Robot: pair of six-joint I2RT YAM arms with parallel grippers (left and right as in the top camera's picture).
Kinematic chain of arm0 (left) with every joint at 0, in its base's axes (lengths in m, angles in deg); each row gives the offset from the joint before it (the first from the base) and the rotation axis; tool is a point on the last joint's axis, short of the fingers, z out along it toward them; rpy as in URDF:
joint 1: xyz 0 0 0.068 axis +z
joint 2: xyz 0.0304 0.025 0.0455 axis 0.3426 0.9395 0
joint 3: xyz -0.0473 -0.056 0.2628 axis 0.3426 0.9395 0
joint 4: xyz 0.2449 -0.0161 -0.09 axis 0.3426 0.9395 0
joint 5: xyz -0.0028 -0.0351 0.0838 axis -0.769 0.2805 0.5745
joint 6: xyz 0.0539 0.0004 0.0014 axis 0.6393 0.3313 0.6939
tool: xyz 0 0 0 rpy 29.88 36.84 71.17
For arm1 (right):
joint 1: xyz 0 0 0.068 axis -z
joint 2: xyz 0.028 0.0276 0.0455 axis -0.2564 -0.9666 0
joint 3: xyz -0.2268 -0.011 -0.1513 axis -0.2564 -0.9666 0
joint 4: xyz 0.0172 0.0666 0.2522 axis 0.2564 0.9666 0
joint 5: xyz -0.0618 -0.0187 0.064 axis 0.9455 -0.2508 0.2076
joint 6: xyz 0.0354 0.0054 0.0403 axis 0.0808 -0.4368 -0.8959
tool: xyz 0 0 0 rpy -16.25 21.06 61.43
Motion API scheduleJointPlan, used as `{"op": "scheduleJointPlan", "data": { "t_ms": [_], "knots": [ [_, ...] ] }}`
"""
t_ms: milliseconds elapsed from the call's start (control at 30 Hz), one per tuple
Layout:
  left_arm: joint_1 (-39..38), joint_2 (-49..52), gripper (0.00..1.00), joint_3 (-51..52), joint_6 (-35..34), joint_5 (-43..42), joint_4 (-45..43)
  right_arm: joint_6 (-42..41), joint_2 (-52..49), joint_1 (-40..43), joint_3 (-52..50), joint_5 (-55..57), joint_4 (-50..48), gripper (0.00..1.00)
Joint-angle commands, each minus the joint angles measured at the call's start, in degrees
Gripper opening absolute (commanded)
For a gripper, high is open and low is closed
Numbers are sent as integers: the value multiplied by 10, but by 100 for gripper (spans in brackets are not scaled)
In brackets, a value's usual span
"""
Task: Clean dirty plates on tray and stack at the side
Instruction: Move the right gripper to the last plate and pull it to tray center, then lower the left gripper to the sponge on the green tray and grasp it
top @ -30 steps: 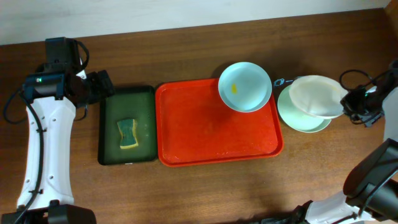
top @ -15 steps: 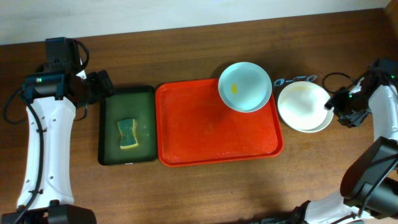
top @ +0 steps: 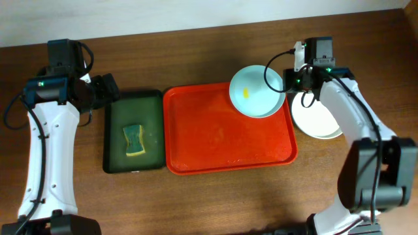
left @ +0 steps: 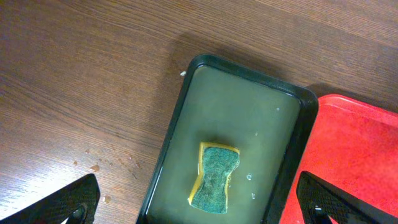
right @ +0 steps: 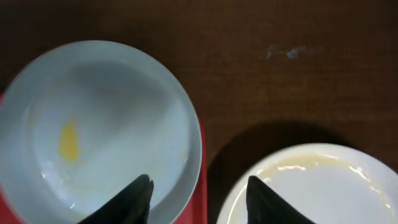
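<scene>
One pale plate (top: 257,91) with a yellow smear (right: 68,140) lies in the far right corner of the red tray (top: 222,130). Two more plates are stacked (top: 317,124) on the table just right of the tray, the top one (right: 311,186) wet and clean. My right gripper (top: 295,83) hovers open between them. In the right wrist view (right: 199,202) one finger is over the smeared plate's right rim and the other over the stack, with nothing held. My left gripper (top: 104,88) stands wide open by the green tray's far left corner.
The dark green tray (left: 168,143) holds a few drops of water and the yellow-green sponge (top: 134,140), and sits against the red tray's left edge (left: 360,143). A small wet mark (right: 283,53) lies on the wood behind the plates.
My right gripper let its plate down onto the stack, opened, and swung left and back to the smeared plate's right rim. The left arm stayed still.
</scene>
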Motion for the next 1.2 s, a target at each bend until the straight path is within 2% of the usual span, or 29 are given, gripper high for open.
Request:
{"op": "scheduleJointPlan", "data": {
  "t_ms": [0, 100, 133, 233, 333, 400, 533, 667, 800, 1033, 1067, 1133, 1167],
  "knots": [
    [0, 2, 99, -1, -5, -4, 1, 4, -48, -2, -3, 2, -21, 48],
    [0, 2, 99, -1, -5, -4, 1, 4, -88, -2, -3, 2, -37, 48],
    [0, 2, 99, -1, -5, -4, 1, 4, -103, -2, -3, 2, -42, 42],
    [0, 2, 99, -1, -5, -4, 1, 4, -110, -2, -3, -4, -43, 16],
    [0, 2, 99, -1, -5, -4, 1, 4, -109, -2, -3, -17, -41, 13],
    [0, 2, 99, -1, -5, -4, 1, 4, -109, -2, -2, -21, -39, 4],
    [0, 2, 99, -1, -5, -4, 1, 3, -108, -2, -2, -102, -35, 4],
    [0, 2, 99, -1, -5, -4, 1, -73, -86, -5, -2, -166, 12, 4],
    [0, 2, 99, -1, -5, -4, 1, -122, -75, -46, -2, -181, 101, 4],
    [0, 2, 99, -1, -5, -4, 1, -195, -75, -144, -2, -147, 182, 4],
    [0, 2, 99, -1, -5, -4, 1, -194, -75, -150, -2, -146, 181, 11],
    [0, 2, 99, -1, -5, -4, 1, -184, -75, -153, -2, -119, 160, 39],
    [0, 2, 99, -1, -5, -4, 1, -169, -75, -152, -2, -120, 152, 43]
  ]
}}
